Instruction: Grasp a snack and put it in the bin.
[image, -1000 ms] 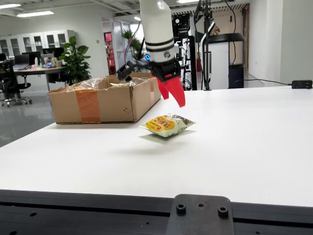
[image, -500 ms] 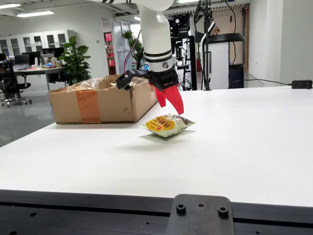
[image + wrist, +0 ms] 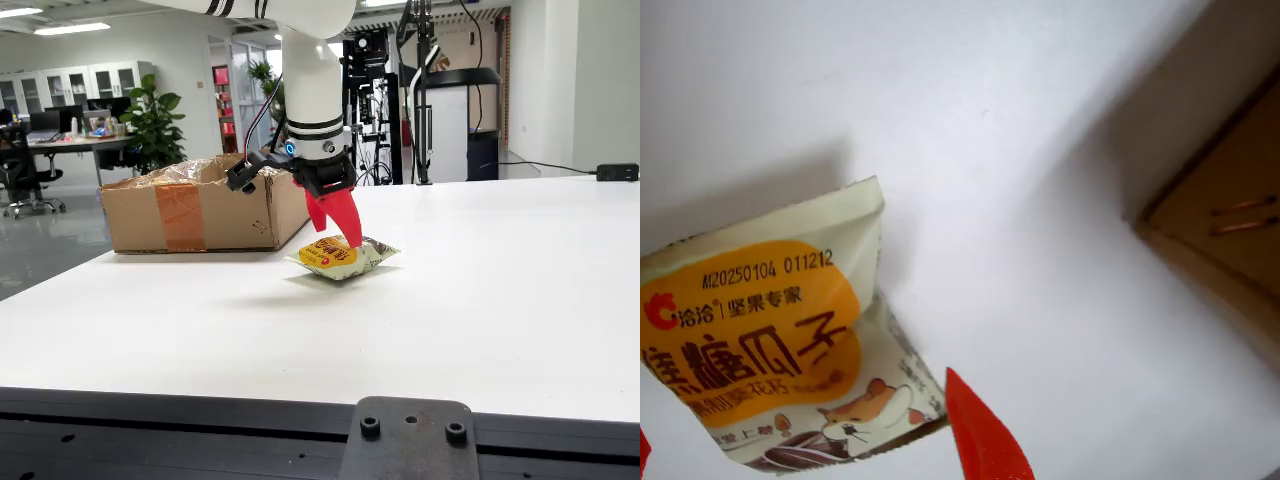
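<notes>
A snack packet [image 3: 340,258], cream with an orange label, lies on the white table [image 3: 480,300]. My gripper [image 3: 347,236], with red fingers, comes down from above and is open over the packet. In the wrist view the packet [image 3: 770,340] fills the lower left, between a red finger [image 3: 982,435] on the right and a sliver of the other at the left edge. The bin is an open cardboard box [image 3: 200,208], just left of and behind the gripper. One corner of the box [image 3: 1225,230] shows at the right of the wrist view.
The box stands near the table's left edge, with a drop to the office floor beyond. A black mount plate [image 3: 410,440] sits at the table's front edge. Stands and cables [image 3: 420,90] rise behind the table's far edge.
</notes>
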Controlling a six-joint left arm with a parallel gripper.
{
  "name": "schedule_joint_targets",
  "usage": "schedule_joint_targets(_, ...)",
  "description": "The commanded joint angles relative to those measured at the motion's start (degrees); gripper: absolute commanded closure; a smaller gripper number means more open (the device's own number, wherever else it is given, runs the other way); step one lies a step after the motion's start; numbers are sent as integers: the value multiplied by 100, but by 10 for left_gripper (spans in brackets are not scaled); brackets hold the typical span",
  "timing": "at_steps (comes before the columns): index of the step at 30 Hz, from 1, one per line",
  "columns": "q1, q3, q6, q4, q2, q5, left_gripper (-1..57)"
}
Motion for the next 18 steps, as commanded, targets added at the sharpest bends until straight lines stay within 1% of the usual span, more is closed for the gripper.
schedule_joint_targets(1,1,33,3,4,-4,-6,10)
schedule_joint_targets(9,-33,18,3,5,58,-10,12)
schedule_joint_targets(18,-105,-284,3,4,309,-11,13)
